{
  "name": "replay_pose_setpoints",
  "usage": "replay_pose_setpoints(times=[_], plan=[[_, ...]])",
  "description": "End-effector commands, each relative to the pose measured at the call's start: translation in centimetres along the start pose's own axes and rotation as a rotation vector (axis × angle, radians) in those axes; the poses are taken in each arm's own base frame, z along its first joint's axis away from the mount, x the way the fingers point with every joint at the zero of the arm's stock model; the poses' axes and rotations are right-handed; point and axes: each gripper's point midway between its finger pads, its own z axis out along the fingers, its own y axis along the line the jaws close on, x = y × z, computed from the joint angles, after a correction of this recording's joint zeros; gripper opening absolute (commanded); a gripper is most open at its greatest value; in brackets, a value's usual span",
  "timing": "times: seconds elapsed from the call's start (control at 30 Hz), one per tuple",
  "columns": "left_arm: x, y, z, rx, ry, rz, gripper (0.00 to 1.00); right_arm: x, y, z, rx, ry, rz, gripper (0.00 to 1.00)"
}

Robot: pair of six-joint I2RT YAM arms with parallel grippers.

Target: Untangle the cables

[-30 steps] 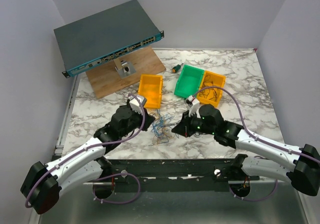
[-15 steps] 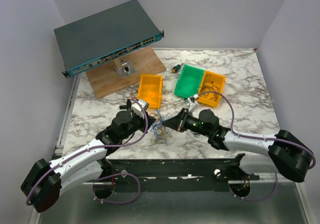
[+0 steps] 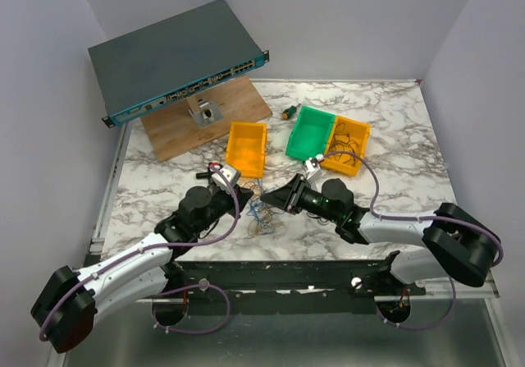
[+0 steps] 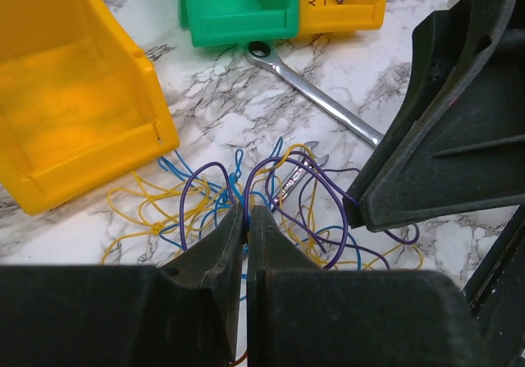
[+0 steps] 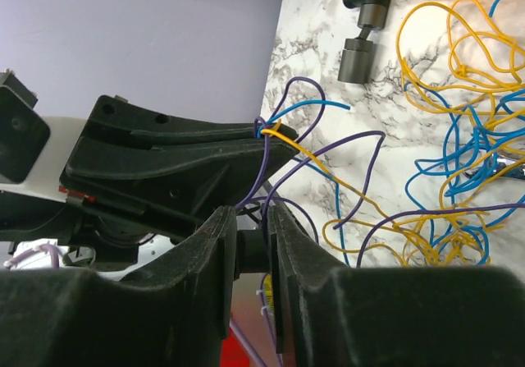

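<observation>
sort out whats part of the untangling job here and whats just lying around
In the job: the cables; left gripper, shut on them; right gripper, slightly open, with a purple strand running into the gap.

Lying about: wrench; green bin; yellow bins; network switch; wooden board.

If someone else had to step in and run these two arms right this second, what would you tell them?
Left gripper: shut on the cables, pinching a few strands at its tips.
Right gripper: nearly shut, with a purple strand running into the gap; it is not gripping it.
The cables lie in a tangle on the table between the two grippers, draped over a wrench, in front of the yellow bin and green bin.
Done: one end pinched.
Left: all the separating; blue, yellow and purple strands are still knotted together.
</observation>
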Motion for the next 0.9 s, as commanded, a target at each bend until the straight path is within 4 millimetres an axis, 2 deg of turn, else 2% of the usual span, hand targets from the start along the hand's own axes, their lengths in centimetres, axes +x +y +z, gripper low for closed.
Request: replay_pose_setpoints(times=[0.0,0.2,0.37,0.47,0.5,0.53,0.6,0.77,0.87], plan=[[-0.7,0.1,-0.3,-0.009,-0.049,0.018,0.07,-0.5,1.2,0.8,-0.033,-0.015,0.036,0.33],[-0.8,0.0,-0.4,-0.004,-0.053,0.019,0.07,-0.3,1.6,1.5,-0.041,0.002,0.030,0.37],[-0.7,-0.2,-0.5,0.002,-0.050,0.023,0.07,-0.6,2.0,2.2,-0.058,0.000,0.034,0.36],[-0.6,-0.2,-0.4,0.004,-0.045,0.023,0.07,-0.5,2.0,2.8,-0.046,0.016,0.027,0.13],[-0.6,-0.3,-0.4,0.005,-0.043,0.023,0.07,-0.4,1.9,2.9,-0.037,0.021,0.025,0.01],[-0.6,-0.3,-0.4,0.007,-0.041,0.022,0.08,-0.4,1.9,2.9,-0.031,0.024,0.016,0.01],[-0.4,-0.2,-0.4,-0.001,-0.029,0.016,0.16,-0.5,2.1,2.7,-0.024,0.029,-0.007,0.01],[0.4,0.6,-0.1,-0.048,0.013,-0.009,0.45,-1.2,3.0,1.4,0.044,0.045,-0.130,0.01],[0.8,0.5,0.4,-0.048,0.047,-0.014,0.53,-1.9,4.6,0.7,0.079,0.073,-0.223,0.01]])
